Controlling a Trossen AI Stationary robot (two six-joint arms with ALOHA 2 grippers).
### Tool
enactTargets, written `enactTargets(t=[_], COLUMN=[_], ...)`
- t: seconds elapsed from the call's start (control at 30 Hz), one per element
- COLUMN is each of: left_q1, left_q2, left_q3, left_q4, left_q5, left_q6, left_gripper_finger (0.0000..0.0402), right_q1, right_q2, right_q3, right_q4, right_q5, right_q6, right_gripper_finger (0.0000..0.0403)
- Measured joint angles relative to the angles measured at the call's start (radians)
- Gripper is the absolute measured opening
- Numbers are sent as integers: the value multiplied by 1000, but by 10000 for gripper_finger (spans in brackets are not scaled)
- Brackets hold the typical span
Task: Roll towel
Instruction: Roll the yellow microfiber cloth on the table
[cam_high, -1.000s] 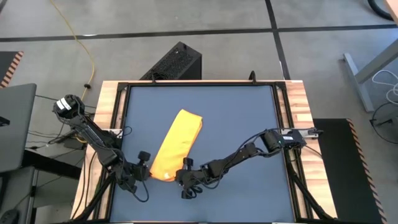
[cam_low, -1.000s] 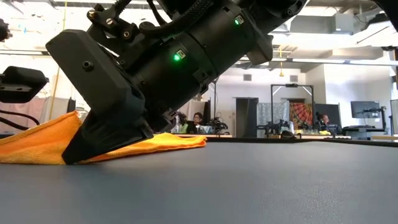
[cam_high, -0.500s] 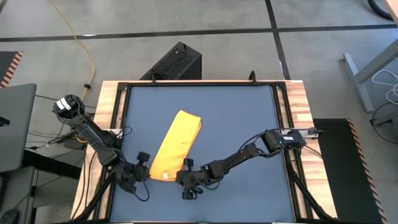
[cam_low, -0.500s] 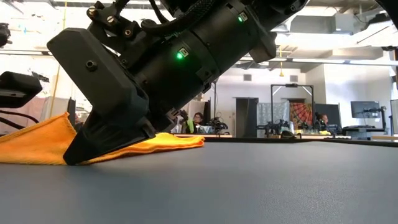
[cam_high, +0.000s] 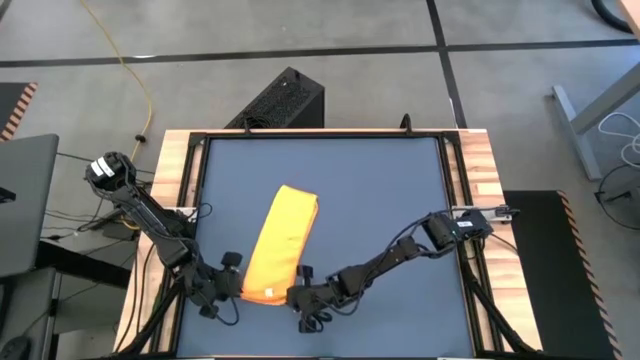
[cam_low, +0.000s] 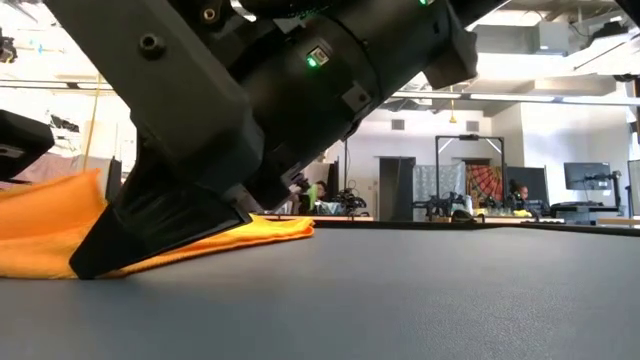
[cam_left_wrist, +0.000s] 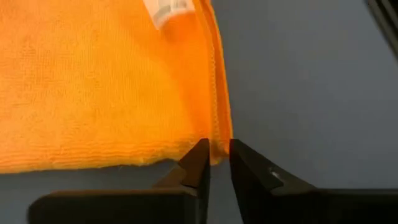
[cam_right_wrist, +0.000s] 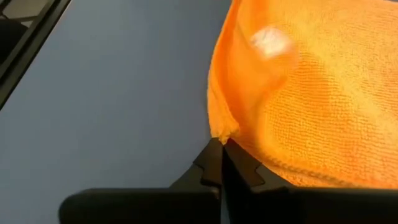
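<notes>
Lying folded into a long narrow strip on the blue-grey table (cam_high: 400, 200), the towel (cam_high: 278, 245) sits left of the table's centre and reaches down close to the near edge, where both arms meet it. Its long axis runs from that near end up and slightly to the right toward the far edge, so the short near end points at the two grippers. The left gripper (cam_high: 232, 278) is at the near left corner of the strip; in its wrist view the fingers (cam_left_wrist: 198, 163) stand almost together with the hemmed corner of the cloth at the narrow gap. The right gripper (cam_high: 298, 290) is at the near right corner, and its wrist view shows its jaws brought together on a small peak of fabric at the towel's edge. The cloth looks thin, soft and light, with a looped pile that should grip itself and the pads rather than slip, yet it has no stiffness at all: in the low view the held end sags between the lifted corner and the table. I judge the two near corners the right places to hold, since turning the short end over evenly needs both kept level. A roll would then travel along the long axis toward the far end; uneven pulling would likely skew it.
</notes>
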Motion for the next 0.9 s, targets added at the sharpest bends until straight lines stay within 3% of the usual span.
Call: enactTargets(t=[0.33,0.9], left_q1=[0,-83], left_q2=[0,0], left_q3=[0,0], left_q4=[162,187], left_q5=[-24,-64], left_q6=[88,83], left_gripper_finger=[128,135], right_q1=[23,49], right_q2=[-2,-26], right_q3=[2,0], right_q4=[-58,-141], right_q5=[2,4], right_q6=[7,53], right_gripper_finger=[23,28])
